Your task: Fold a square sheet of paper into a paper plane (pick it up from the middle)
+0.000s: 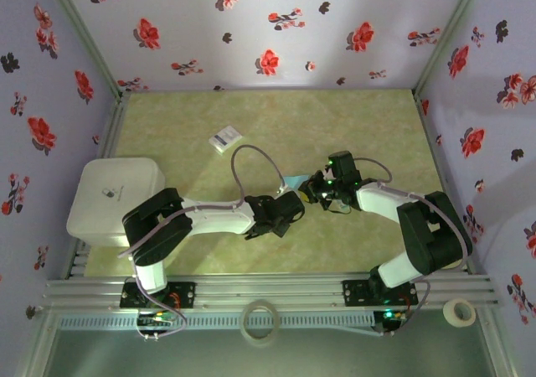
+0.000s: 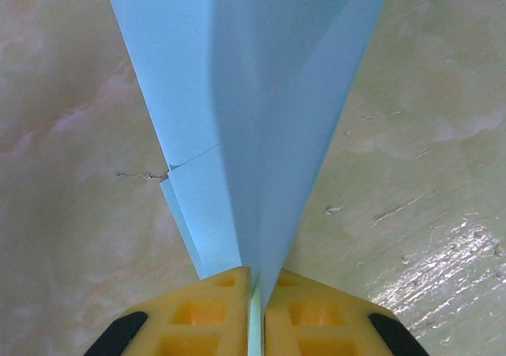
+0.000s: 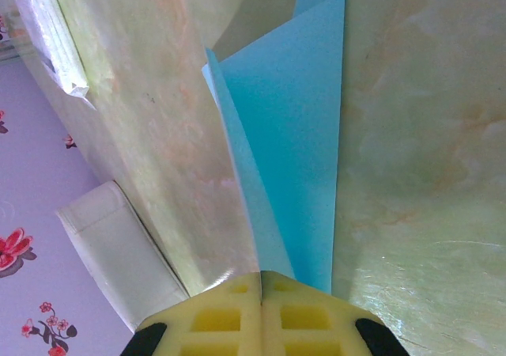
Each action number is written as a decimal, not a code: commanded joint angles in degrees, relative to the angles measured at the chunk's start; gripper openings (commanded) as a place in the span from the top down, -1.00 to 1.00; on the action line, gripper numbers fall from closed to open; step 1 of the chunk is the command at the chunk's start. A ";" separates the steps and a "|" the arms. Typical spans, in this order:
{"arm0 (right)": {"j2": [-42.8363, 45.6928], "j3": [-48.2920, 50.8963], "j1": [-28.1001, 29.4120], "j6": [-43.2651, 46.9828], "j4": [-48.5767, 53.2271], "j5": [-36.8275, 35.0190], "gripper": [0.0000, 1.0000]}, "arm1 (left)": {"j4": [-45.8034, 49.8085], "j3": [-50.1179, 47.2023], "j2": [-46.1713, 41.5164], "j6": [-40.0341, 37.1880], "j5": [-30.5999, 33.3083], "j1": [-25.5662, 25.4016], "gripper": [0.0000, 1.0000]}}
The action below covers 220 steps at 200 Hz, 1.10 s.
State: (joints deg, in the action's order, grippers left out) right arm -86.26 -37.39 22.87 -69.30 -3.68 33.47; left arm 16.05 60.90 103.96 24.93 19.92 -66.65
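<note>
The paper plane [image 1: 295, 180] is a slim dart of folded teal paper, raised a little above the table between my two grippers. In the left wrist view the paper plane [image 2: 261, 95] widens away from my left gripper [image 2: 257, 281], whose yellow fingers are slightly open around its narrow end, a thin paper edge showing between them. In the right wrist view the paper plane [image 3: 292, 134] runs out from the tips of my right gripper [image 3: 261, 277], whose jaws are pressed together on its end. From above, the left gripper [image 1: 295, 203] and right gripper [image 1: 315, 188] stand close together at mid-table.
A white box [image 1: 115, 199] sits at the left edge of the table, also seen as the white box [image 3: 118, 253] from the right wrist. A small white packet [image 1: 225, 138] lies behind the arms. Two tape rolls [image 1: 260, 320] [image 1: 459, 312] rest on the front rail.
</note>
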 commanded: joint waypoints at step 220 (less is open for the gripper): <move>0.94 0.97 -0.11 -0.55 -0.65 0.37 1.00 | -1.82 -0.79 -0.29 3.90 -2.46 1.35 0.79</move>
State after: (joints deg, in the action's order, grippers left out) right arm -86.26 -36.91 22.87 -69.28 -3.84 33.47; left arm 14.17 60.69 103.96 27.97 17.76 -65.82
